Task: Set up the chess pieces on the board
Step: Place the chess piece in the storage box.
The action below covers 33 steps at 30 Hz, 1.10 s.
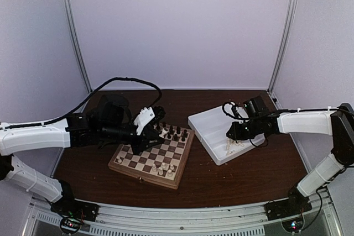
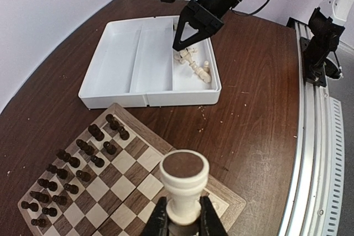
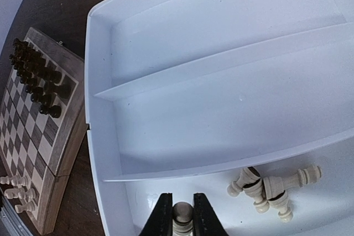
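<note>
Cream piece gripped by left gripper above board; lower upright, centred on square. Right gripper pinches second piece in tray; lift straight.

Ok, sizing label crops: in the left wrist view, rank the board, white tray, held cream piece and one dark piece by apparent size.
Board and white tray: alike, board cropped.
Held cream piece, inflated by nearness.
Dark piece.

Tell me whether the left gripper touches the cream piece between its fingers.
Touching. Left wrist view: the left gripper clamps the cream piece by its stem, no gap.
</note>
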Available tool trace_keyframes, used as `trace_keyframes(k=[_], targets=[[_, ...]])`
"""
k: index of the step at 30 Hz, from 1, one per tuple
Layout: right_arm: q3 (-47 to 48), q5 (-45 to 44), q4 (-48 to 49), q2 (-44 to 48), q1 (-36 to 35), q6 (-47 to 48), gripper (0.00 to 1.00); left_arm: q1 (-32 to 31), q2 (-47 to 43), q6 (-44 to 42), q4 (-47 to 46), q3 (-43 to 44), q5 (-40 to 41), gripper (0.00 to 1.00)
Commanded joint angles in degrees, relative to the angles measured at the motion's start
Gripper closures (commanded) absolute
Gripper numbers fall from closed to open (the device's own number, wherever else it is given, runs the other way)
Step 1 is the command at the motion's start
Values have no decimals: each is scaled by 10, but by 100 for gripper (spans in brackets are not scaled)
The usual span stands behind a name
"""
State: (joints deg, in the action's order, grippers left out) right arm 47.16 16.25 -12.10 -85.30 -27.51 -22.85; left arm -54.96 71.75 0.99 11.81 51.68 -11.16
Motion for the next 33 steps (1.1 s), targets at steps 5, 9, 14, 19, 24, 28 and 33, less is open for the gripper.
trace_keyframes(k=[5, 9, 14, 19, 24, 28, 33], targets=[[-27, -21, 36, -2, 2, -10, 85, -1, -23, 6, 5, -8, 13, 97], [-43, -24, 43, 5, 2, -16, 84, -1, -24, 6, 8, -6, 12, 97], [-63, -31, 52, 15, 2, -22, 81, -1, -26, 4, 12, -7, 12, 97], [-68, -35, 50, 22, 2, -24, 71, -1, -27, 3, 13, -7, 12, 97], [-60, -45, 30, 46, 2, -13, 58, -1, -28, 3, 21, -5, 14, 96], [-40, -59, -12, 73, 0, 11, 55, -1, -28, 3, 28, -6, 18, 96], [-9, -63, -66, 109, -6, 27, 48, -1, -31, 4, 28, -11, 21, 96]])
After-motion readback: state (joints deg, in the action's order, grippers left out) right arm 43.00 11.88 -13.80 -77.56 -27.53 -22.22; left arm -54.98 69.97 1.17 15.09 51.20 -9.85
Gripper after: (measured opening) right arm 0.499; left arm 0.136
